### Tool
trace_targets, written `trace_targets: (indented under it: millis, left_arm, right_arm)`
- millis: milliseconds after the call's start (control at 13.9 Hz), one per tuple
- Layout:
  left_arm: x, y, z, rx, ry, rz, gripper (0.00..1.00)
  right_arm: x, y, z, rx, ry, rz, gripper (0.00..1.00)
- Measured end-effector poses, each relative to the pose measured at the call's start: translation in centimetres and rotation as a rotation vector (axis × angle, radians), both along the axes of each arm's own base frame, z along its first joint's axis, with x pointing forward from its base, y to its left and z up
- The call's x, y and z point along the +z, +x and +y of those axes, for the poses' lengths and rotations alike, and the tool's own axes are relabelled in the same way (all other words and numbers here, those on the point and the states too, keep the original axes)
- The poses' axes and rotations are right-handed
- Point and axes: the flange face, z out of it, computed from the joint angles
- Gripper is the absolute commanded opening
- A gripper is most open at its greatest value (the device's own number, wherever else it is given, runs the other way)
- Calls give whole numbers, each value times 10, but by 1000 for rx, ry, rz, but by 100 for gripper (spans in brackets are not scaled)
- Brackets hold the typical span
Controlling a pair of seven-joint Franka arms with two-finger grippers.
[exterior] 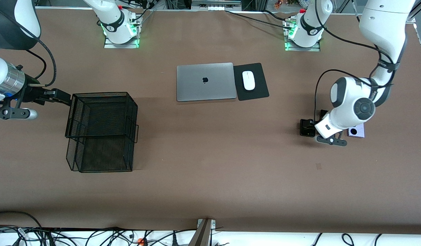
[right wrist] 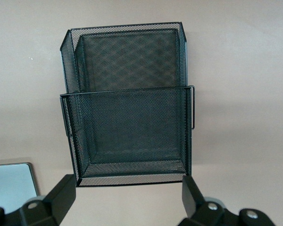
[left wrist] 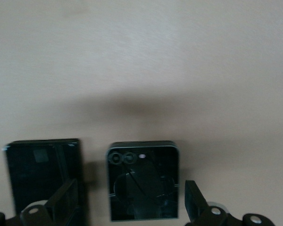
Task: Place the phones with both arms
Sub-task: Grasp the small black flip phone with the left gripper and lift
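My left pincer, released, straddles the folded black phone; I should descend squarely while my released right pincer waits at the mesh tray.

The table is a plain matte brown. On it, the mesh tray is black wire with a fine diamond weave. The laptop is silver-grey with a black logo at its middle; just beside it a black mouse pad carries a white mouse. Toward the left arm's end from the laptop lie a glossy black folded phone, a black slab phone and a pale lavender phone.
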Motion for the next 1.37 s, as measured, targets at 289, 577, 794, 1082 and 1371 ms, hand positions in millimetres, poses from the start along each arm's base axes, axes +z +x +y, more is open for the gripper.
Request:
trace_targets:
  millis: [289,577,794,1082,1371]
  left_arm:
    - [-21,-13,-15,-26,-1,-15,100]
    - [-25,-15,-8,-47,21,-15,100]
    - [-29,-15,-8,-47,20,-21,100]
    - [-47,-17,-7,-45,15,-21,100]
    - [-48,-17,-6,-42,15,-28,81]
  right_arm:
    - [0,0,0,0,0,0,100]
    - [0,0,0,0,0,0,100]
    - [0,0,0,0,0,0,100]
    - [0,0,0,0,0,1,100]
    - [0,0,0,0,0,1,100]
